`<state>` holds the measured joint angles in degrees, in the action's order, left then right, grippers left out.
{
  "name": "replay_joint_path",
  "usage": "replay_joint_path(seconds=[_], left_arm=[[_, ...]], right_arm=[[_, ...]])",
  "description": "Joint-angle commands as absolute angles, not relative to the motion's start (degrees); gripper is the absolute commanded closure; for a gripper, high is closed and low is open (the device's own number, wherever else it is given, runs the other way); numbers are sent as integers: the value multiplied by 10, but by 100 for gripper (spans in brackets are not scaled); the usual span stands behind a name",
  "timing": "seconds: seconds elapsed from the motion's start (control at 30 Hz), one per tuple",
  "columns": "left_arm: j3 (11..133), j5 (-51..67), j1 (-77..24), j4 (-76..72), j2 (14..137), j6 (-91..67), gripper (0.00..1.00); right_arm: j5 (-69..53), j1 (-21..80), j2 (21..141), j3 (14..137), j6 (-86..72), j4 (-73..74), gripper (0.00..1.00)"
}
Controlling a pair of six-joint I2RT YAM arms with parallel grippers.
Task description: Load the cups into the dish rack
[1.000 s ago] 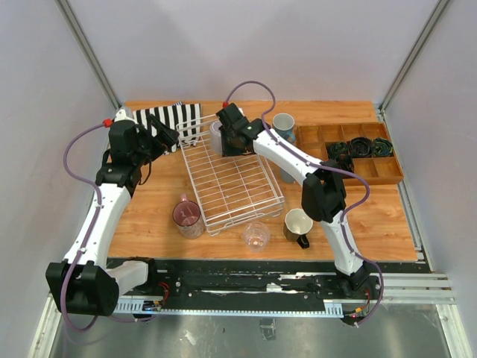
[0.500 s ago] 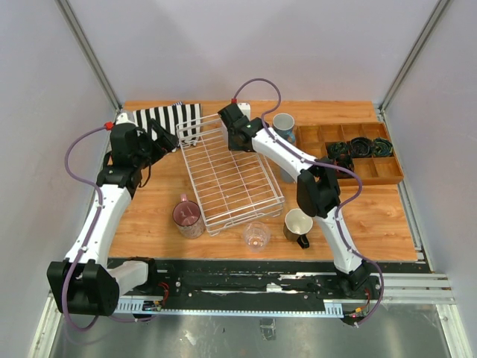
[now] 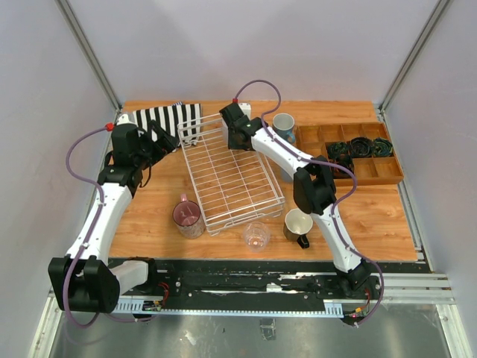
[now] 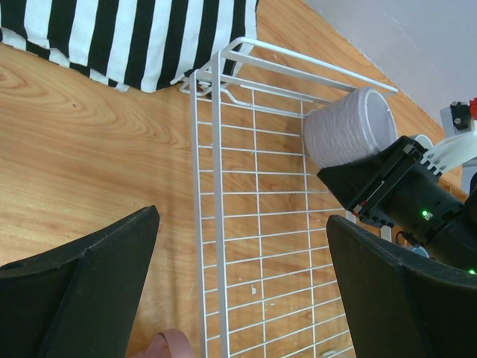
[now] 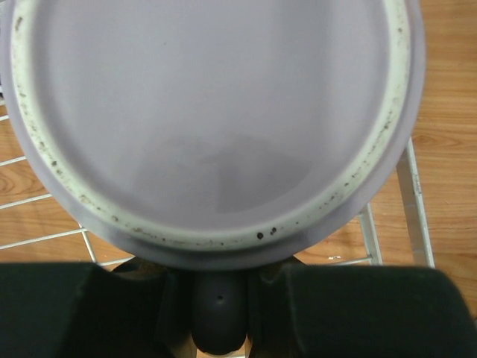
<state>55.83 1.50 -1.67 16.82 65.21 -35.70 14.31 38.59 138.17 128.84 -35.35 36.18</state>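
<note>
1 counter (image 3: 149,212): wood-grain top carrying everything, with the rack set at a slant mid-way.
dish rack (image 3: 232,177): white wire grid with low raised sides. It is the destination, so cups belong inside its walls.
left gripper (image 4: 238,298): fingers spread wide with nothing between them, hanging over the rack's left edge near the striped cloth (image 4: 127,37), probably parked clear of the other arm.
right gripper (image 5: 216,298): closed on the cup's handle, reaching to the rack's far corner to set it inside.
grey-lilac cup (image 4: 349,127): ribbed pale wall and a cream ring flecked with dark specks, tipped so its round face meets the wrist camera. It sits over the far corner, and I cannot tell whether it touches the wire.
4 waiting cups: pink translucent mug (image 3: 186,216), clear glass (image 3: 256,236) and dark mug (image 3: 298,224) stand by the rack's near end, and the blue-grey mug (image 3: 283,123) beyond its far right.
</note>
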Motion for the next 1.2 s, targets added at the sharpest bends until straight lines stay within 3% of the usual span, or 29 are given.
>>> replay_joint_path(seconds=[0.0,0.1,0.33,0.57,0.83,0.97,1.17], left_arm=[[551,9,-13,163,654,-348,0],[552,8,-13,166,652,-345,0],[555,3,-13,186,639,-328,0],[562,7,-13,246,637,-310,0],[560,9,-13,327,620,-300,2],[546,-1,-13,385,602,-296,10],[534,20,-13,462,572,-341,39]], right_arm=[[167,377,1386,1314,-343,328,99],[171,376,1385,1303,-338,328,89],[195,374,1384,1294,-326,343,79],[193,374,1380,1286,-328,356,55],[180,376,1325,1231,-326,333,54],[169,381,1276,1180,-320,304,52],[156,390,1204,1120,-316,281,49]])
